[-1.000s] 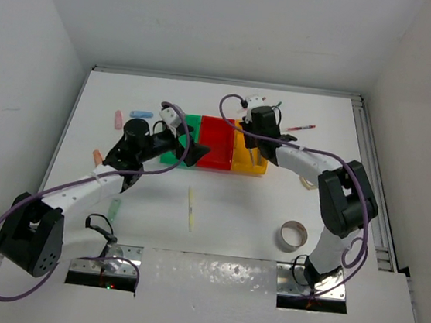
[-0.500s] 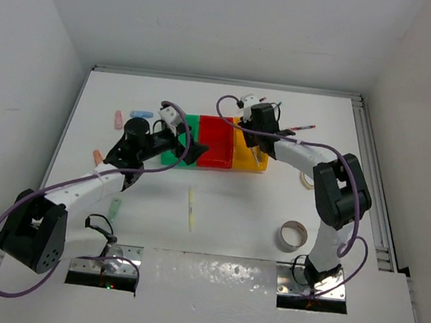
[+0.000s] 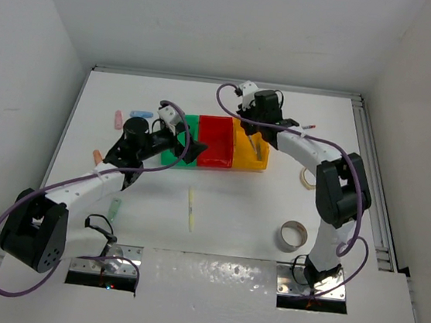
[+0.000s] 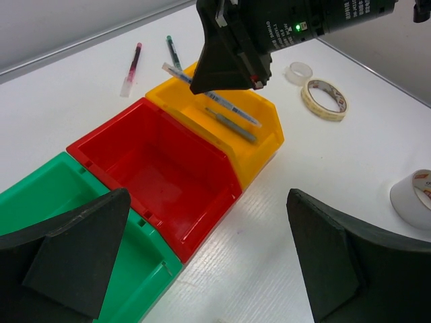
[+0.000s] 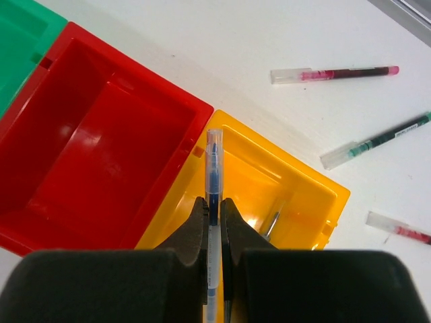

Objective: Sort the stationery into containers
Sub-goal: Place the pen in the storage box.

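Observation:
Three joined containers stand in a row: green (image 3: 193, 122), red (image 3: 216, 142) and yellow (image 3: 249, 156). My right gripper (image 5: 213, 202) is shut on a blue pen (image 5: 213, 161) and holds it above the yellow container (image 5: 296, 188), where a grey pen (image 5: 271, 224) lies. In the left wrist view the blue pen (image 4: 176, 73) sticks out under that gripper. My left gripper (image 4: 209, 256) hangs open and empty at the near side of the green container (image 4: 40, 195) and red container (image 4: 155, 168). A pale yellow pen (image 3: 191, 208) lies on the table in front.
A red pen (image 5: 335, 73), a green pen (image 5: 377, 140) and another red pen (image 5: 397, 227) lie behind the bins. Tape rings (image 4: 324, 98) and a white roll (image 3: 293, 236) sit to the right. Pink (image 3: 118, 120), blue (image 3: 141, 114) and green (image 3: 114, 210) erasers lie on the left.
My right gripper has carried the blue pen a little toward the far side above the yellow container. The left gripper has barely moved and stays open.

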`<action>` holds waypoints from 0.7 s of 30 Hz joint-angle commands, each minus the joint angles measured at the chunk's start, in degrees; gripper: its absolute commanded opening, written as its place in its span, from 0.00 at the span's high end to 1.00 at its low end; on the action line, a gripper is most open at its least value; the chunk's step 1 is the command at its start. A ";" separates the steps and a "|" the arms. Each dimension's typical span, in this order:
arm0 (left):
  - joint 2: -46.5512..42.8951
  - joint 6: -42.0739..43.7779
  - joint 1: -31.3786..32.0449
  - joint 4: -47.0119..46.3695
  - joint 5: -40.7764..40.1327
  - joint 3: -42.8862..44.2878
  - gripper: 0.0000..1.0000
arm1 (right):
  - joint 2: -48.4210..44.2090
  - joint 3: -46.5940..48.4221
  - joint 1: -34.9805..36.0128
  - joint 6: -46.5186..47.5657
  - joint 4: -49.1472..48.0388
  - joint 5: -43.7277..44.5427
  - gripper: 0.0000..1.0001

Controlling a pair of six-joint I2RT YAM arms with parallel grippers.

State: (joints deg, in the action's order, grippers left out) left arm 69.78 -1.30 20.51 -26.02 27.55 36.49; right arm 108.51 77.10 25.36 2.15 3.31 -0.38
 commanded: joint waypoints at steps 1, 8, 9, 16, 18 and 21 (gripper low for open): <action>0.36 1.04 -0.91 -2.99 -0.39 0.69 0.00 | 1.26 -0.71 -1.02 1.89 -2.87 -2.60 1.00; 0.80 1.04 -1.26 -2.19 -0.39 1.04 0.00 | 4.95 -1.51 -1.90 1.10 -4.54 -1.99 1.00; 0.97 1.04 -1.26 -2.28 -0.31 1.13 0.00 | 5.65 -1.43 -2.16 0.84 -4.63 -1.99 1.00; 1.15 1.04 -1.44 -2.37 -0.31 1.30 0.00 | 9.26 1.21 -2.43 0.57 -3.49 -1.46 1.00; 1.15 0.95 -1.53 -2.37 -0.65 1.30 0.00 | 10.84 2.52 -2.42 0.66 -3.49 -1.03 1.00; 1.15 1.04 -1.44 -2.37 -0.83 1.21 0.00 | 12.51 4.19 -2.34 1.10 -1.82 -0.23 1.00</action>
State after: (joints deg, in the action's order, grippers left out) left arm 71.00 -1.28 19.77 -25.91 27.18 36.49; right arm 119.72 78.06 23.33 3.03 1.89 -1.39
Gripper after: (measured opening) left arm 0.996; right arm 0.023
